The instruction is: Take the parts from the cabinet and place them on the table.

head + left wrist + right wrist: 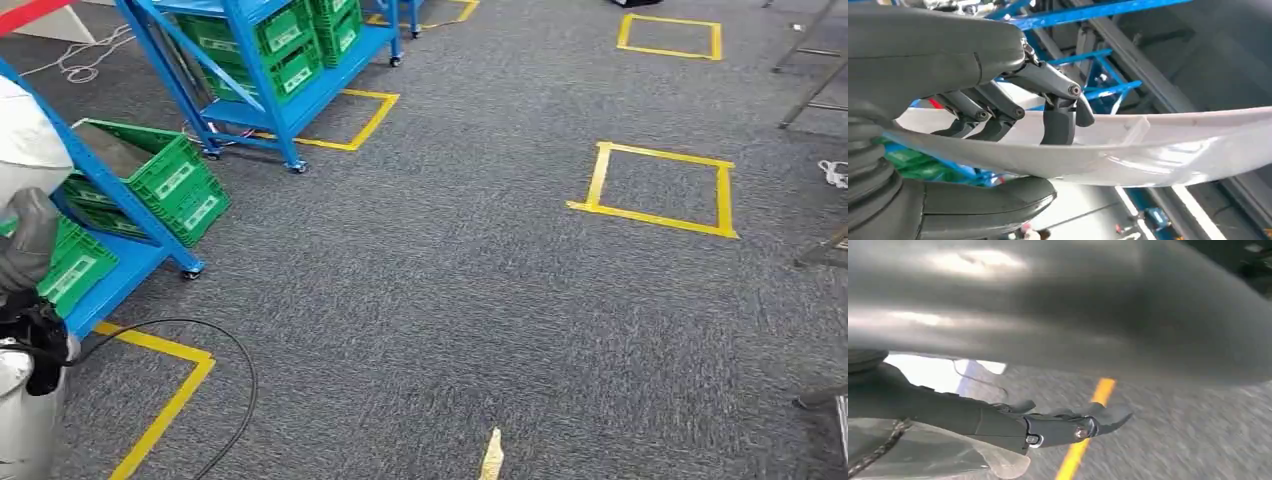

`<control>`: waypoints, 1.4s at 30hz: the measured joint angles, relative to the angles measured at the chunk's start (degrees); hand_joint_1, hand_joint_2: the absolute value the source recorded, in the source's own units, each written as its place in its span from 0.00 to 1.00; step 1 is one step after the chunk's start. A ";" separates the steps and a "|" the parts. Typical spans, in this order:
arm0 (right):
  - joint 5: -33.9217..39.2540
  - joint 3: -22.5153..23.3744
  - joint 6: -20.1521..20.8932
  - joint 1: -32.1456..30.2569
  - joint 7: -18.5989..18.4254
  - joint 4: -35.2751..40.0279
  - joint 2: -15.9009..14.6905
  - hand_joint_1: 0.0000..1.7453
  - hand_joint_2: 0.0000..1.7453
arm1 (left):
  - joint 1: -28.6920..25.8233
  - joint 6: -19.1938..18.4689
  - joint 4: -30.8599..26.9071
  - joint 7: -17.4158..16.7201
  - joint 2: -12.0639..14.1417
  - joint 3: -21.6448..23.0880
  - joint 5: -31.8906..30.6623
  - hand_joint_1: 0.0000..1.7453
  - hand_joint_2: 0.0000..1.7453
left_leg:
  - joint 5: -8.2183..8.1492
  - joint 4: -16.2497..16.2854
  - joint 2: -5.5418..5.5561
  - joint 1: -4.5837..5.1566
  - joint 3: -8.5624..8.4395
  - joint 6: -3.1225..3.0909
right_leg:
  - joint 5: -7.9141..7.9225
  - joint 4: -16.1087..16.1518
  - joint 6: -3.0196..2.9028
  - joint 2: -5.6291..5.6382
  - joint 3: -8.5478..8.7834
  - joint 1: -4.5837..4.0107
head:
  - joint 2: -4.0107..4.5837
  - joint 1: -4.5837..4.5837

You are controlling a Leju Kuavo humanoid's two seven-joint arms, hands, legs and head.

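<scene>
My left hand (998,115) grips a long white plastic part (1158,145); the thumb lies under it and the dark fingers curl over its upper edge. In the head view this hand (25,245) is raised at the far left edge, with the white part (25,135) above it, beside a blue cabinet (130,250) that holds green crates (160,175). My right hand (1048,427) hangs over the grey carpet with its fingers stretched out straight and nothing between them.
A second blue cabinet (290,70) with green crates stands at the back left. Yellow tape squares (655,185) mark the carpet. A black cable (235,370) loops across the floor at the near left. Metal legs (815,80) stand along the right edge.
</scene>
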State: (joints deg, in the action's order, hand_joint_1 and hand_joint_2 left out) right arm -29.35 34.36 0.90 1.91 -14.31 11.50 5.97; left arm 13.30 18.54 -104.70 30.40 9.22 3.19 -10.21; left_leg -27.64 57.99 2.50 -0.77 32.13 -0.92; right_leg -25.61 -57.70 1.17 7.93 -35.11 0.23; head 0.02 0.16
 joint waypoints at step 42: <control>-0.35 1.27 2.95 0.59 -8.88 -0.35 0.37 0.00 0.00 | 9.86 -9.14 8.72 -5.18 -2.18 8.92 5.81 1.00 1.00 | -0.18 0.31 -7.51 0.49 0.14 0.30 | -1.24 -0.13 0.55 -12.12 0.87 -0.18 | 0.00 -1.01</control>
State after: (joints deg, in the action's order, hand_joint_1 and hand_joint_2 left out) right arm -29.70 35.63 3.85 2.50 -23.19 11.15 6.34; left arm 23.16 9.40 -95.97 25.22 7.04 12.11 -4.39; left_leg -27.82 58.29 -5.01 -0.28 32.26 -0.62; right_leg -26.85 -57.83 1.72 -4.19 -34.24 0.06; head 0.02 -0.85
